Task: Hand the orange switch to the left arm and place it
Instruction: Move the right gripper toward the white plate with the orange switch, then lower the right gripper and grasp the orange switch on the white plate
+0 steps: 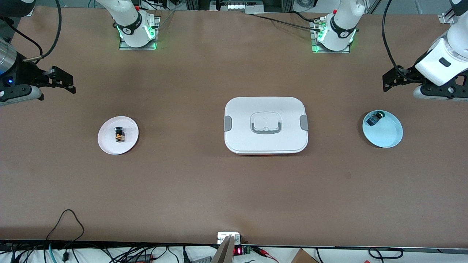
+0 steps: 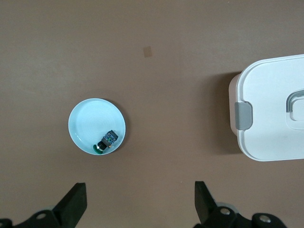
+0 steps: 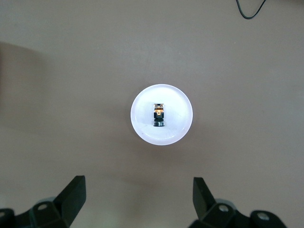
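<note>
The orange switch [image 1: 119,134] lies on a small white plate [image 1: 106,144] toward the right arm's end of the table. It also shows in the right wrist view [image 3: 159,115], in the middle of that plate [image 3: 142,124]. My right gripper [image 1: 70,83] hangs open and empty above the table near that plate, its fingers [image 3: 76,187] wide apart. The white lidded box [image 1: 266,124] sits at the table's middle and also shows in the left wrist view [image 2: 273,118]. My left gripper [image 1: 386,83] hangs open and empty at the left arm's end, fingers [image 2: 76,192] spread.
A light-blue plate [image 1: 387,135] toward the left arm's end holds a small dark component with a blue face and green cap [image 1: 374,118]; both also show in the left wrist view, the plate [image 2: 90,118] and the component [image 2: 107,141]. Cables lie along the table's near edge.
</note>
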`<control>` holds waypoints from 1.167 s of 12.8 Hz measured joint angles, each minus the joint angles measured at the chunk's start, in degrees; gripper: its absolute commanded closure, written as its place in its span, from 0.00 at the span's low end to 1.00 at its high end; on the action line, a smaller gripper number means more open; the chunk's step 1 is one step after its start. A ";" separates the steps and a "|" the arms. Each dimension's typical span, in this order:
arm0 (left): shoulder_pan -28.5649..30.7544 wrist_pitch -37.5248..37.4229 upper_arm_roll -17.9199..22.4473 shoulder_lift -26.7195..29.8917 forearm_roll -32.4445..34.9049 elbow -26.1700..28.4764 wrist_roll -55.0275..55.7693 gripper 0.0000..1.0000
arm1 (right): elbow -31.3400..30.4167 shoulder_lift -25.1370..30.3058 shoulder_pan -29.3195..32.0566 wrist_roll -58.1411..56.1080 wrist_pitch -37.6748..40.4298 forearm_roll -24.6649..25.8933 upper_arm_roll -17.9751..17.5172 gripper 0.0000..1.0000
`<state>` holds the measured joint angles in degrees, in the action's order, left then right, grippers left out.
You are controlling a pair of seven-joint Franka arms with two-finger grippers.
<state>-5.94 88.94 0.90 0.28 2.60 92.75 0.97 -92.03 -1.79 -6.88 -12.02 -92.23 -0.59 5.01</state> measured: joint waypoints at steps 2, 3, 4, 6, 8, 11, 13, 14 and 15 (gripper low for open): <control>0.00 0.00 0.00 0.00 0.00 0.00 0.00 0.00 | 0.00 0.05 -0.04 -0.01 0.00 0.00 -0.03 0.00; 0.00 0.00 0.00 0.00 0.00 0.00 0.00 0.00 | 0.00 0.09 -0.06 -0.08 0.00 0.00 -0.07 0.00; 0.00 0.00 0.00 0.00 0.00 0.00 0.00 0.00 | 0.00 0.12 -0.07 -0.38 0.00 0.00 -0.10 0.00; 0.00 0.00 0.02 0.00 0.00 0.00 0.00 0.00 | 0.00 0.12 -0.11 -1.71 0.07 0.39 -0.21 0.00; 0.02 -0.03 0.20 0.00 0.00 0.00 0.00 0.00 | -0.04 0.10 -0.17 -3.07 1.38 0.55 -0.42 0.00; 0.02 -0.04 0.29 0.00 0.00 0.00 0.00 0.00 | -1.51 -0.56 -0.19 -13.53 3.82 0.65 -0.48 0.00; 0.02 -0.05 0.29 0.00 0.00 -0.01 0.00 0.00 | -2.55 -2.48 -0.19 -21.91 3.47 0.83 -0.48 0.00; 0.02 -0.05 0.29 0.00 0.00 -0.02 0.00 0.00 | -2.77 -3.95 -0.21 -26.95 2.92 1.34 -0.49 0.00; 0.02 -0.07 0.29 0.00 0.00 -0.02 0.00 0.00 | -2.94 -5.61 -0.24 -31.69 2.33 2.24 -0.49 0.00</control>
<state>-5.92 88.88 1.19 0.27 2.60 92.74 0.97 -94.97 -7.40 -7.12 -43.71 -89.90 1.65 4.51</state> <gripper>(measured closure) 0.000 0.000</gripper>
